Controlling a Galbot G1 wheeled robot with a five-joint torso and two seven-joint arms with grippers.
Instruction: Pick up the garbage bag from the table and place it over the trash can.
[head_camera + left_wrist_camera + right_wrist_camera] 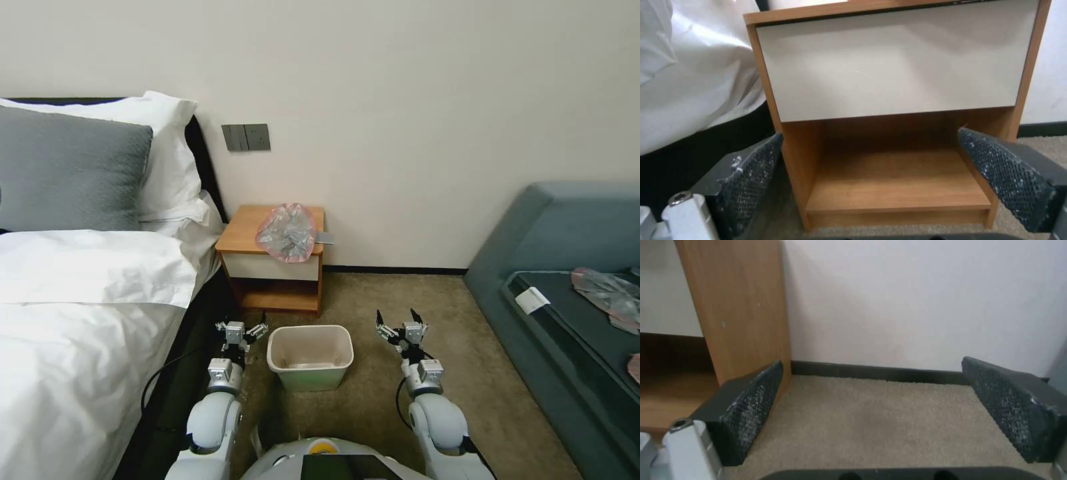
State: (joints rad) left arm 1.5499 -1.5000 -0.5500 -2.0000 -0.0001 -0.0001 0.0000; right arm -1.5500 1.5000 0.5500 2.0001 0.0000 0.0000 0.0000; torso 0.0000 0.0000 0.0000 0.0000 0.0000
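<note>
The garbage bag (287, 232) is seen crumpled on the nightstand (241, 235): likely feather-light, limp, slippery, best pinched at its pink-red rim. Left gripper (241, 328) and right gripper (400, 321) are held spread wide, empty.

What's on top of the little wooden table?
A crumpled garbage bag with a pink rim sits on the table, hanging slightly over the front edge. A small grey flat thing pokes out beside it. Whatever lies underneath the bag is covered.

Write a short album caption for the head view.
Bag on table, bin between open left end effector and right end effector.
</note>
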